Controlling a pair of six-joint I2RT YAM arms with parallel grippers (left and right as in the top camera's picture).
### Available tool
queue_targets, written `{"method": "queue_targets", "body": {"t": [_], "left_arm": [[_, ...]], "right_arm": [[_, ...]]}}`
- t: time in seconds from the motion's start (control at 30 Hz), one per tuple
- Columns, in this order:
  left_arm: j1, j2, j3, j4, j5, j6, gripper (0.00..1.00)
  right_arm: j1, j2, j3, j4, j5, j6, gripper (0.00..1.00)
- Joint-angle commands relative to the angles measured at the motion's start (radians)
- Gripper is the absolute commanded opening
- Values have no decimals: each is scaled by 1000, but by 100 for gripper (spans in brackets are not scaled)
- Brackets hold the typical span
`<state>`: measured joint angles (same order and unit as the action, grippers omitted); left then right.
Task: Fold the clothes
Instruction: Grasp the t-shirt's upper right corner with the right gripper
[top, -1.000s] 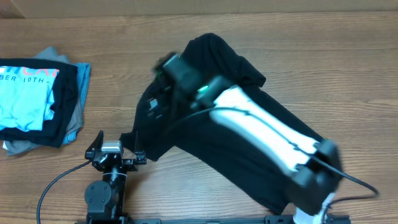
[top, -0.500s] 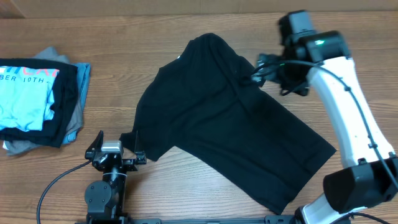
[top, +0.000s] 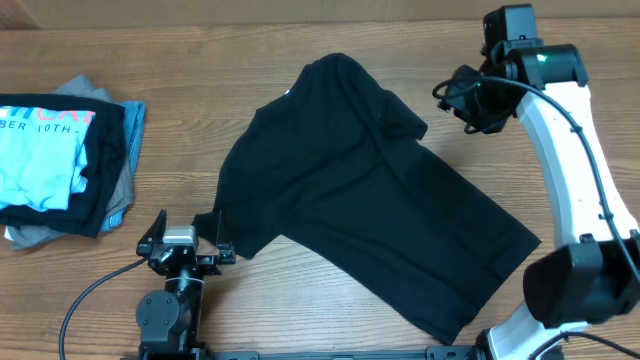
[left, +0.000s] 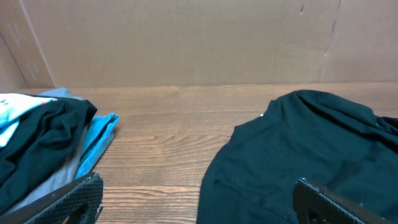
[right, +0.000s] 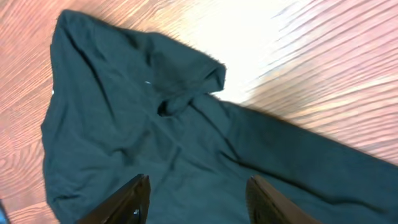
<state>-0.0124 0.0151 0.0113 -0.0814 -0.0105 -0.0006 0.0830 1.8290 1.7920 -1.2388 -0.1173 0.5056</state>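
1. While the right arm is drawing back toward the far right corner, the right gripper (top: 452, 98) is hanging clear of the black T-shirt (top: 370, 190). Half a second ago it was right at the shirt's upper sleeve, and a second ago the whole arm was lying across the cloth.
2. The shirt is keeping the same outline as before, and the left gripper (top: 187, 238) is sitting in the same spot at the near edge.
3. A wooden table (top: 200, 60) is carrying everything, and a brown cardboard wall (left: 186, 43) is closing off the far side. At the left edge a folded stack (top: 100, 170) is resting, with a light blue T-shirt (top: 40, 150) with white lettering on top.
4. The black T-shirt is spreading diagonally across the middle, its bunched end toward the far side and its hem toward the near right.
5. The right fingers (right: 134, 199) are about half open and closing with nothing between them, and the shirt is lying below and to their left, apart from them.
6. The left fingers (left: 68, 199) are likewise spread and empty. The shirt's near sleeve is lying just beside one of them, but I cannot tell whether it is touching.
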Motion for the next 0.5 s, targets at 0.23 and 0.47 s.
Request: {"method": "queue_targets", "body": {"t": [0.23, 0.47], "left_arm": [[6, -11, -5, 3, 10, -10, 100], [6, -11, -5, 3, 10, -10, 100]], "right_arm": [[5, 171, -5, 113, -198, 72, 54], [34, 277, -5, 159, -259, 75, 54]]}}
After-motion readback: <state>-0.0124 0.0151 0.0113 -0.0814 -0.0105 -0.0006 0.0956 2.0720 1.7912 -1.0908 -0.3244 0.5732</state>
